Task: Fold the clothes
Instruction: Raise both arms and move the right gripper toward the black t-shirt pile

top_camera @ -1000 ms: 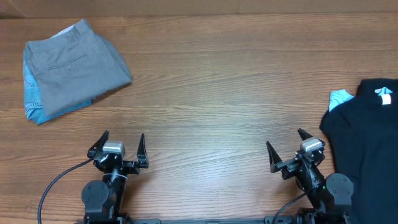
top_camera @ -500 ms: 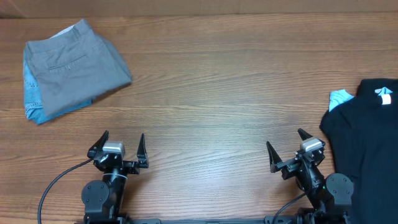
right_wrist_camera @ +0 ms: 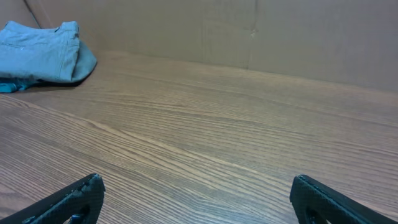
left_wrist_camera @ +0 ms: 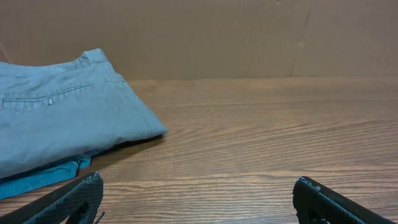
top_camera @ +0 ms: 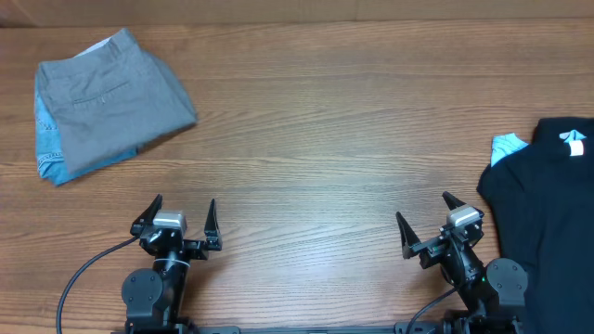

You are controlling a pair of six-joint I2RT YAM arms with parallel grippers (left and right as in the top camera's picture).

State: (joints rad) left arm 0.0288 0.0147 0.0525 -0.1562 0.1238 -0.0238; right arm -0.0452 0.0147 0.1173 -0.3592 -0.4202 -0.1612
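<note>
A black shirt [top_camera: 548, 204] with a small white neck tag [top_camera: 574, 140] lies at the table's right edge, partly out of frame. A bit of light blue fabric [top_camera: 506, 146] pokes out at its upper left. My right gripper [top_camera: 425, 219] is open and empty near the front edge, just left of the black shirt; in the right wrist view it [right_wrist_camera: 198, 190] shows only bare wood between its fingers. My left gripper [top_camera: 181, 217] is open and empty at the front left, also seen in the left wrist view [left_wrist_camera: 198, 190].
A folded pile sits at the far left: grey trousers [top_camera: 113, 97] on top of a blue patterned garment [top_camera: 46, 139]. It also shows in the left wrist view [left_wrist_camera: 62, 118] and the right wrist view [right_wrist_camera: 43, 50]. A brown wall backs the wooden table [top_camera: 325, 139].
</note>
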